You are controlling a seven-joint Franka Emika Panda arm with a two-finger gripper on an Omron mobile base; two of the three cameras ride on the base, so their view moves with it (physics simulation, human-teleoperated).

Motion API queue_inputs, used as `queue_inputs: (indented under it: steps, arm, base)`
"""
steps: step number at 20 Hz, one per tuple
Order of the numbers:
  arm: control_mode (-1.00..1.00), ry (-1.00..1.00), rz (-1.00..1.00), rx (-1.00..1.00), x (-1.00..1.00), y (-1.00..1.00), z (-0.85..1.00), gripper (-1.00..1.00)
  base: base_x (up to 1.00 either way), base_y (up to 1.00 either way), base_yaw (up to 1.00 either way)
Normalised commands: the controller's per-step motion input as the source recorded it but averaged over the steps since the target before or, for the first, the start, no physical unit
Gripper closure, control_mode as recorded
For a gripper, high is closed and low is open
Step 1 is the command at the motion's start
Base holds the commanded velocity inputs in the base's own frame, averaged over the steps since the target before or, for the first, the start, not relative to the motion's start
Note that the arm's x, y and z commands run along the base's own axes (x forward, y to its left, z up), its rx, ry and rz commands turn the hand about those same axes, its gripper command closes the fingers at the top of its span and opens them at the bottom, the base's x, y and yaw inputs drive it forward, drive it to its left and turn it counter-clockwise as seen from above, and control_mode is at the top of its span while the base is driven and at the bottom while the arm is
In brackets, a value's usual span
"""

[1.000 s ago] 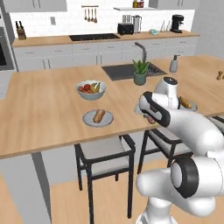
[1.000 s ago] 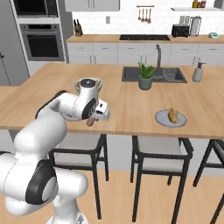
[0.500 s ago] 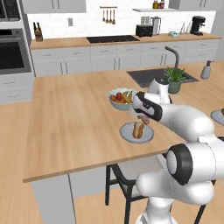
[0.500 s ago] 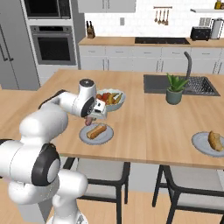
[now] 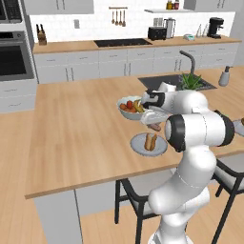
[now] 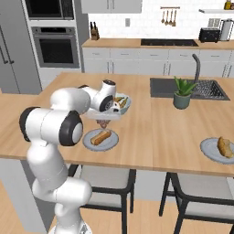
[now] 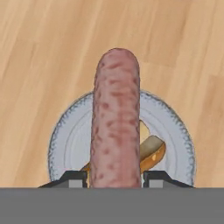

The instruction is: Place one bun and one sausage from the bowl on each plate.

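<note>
My gripper (image 7: 114,177) is shut on a reddish-brown sausage (image 7: 116,122), which sticks out lengthwise between the fingertips (image 7: 74,177). Directly below it lies a light-grey plate (image 7: 65,144) with a bun (image 7: 151,151) on it. From the base, the gripper (image 6: 104,121) hangs just above this near plate (image 6: 100,139), close to the island's front edge; from the other side the gripper (image 5: 153,125) is over the same plate (image 5: 148,144). A second plate (image 6: 215,151) with a bun (image 6: 225,146) sits far right. The bowl is out of the hand view only.
A pale grey fruit bowl (image 6: 119,103) stands right behind the gripper, also seen as fruit bowl (image 5: 131,107). A potted plant (image 6: 182,93) and the sink with its tap (image 6: 196,68) are to the right. Stools stand under the island's front edge.
The base has driven sideways, so the whole scene has shifted. The near plate with its bun now lies under the gripper. The sausage stays in the gripper.
</note>
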Motion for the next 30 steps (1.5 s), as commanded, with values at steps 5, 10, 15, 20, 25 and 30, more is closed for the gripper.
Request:
queue_inputs:
  steps: [5,10,15,20,25,30]
  arm:
    - [-1.00,0.05,0.27,-0.02,-0.15,-0.10,-0.42,1.00]
    - [-1.00,0.05,0.04,0.00,-0.08,0.00,-0.35,1.00]
    - [-1.00,0.00,-0.27,0.05,-0.31,-0.04,-0.09,1.00]
    - [-1.00,0.00,-0.33,0.06,-0.37,-0.02,-0.04,1.00]
    - [-1.00,-0.03,-0.41,0.05,-0.38,0.00,-0.03,1.00]
    - [-1.00,-0.01,-0.53,0.00,-0.08,0.00,-0.14,1.00]
  base:
    - [0.00,0.00,0.00]
    - [0.00,0.00,0.00]
    - [0.00,0.00,0.00]
    - [0.00,0.00,0.00]
    - [0.00,0.00,0.00]
    - [0.00,0.00,0.00]
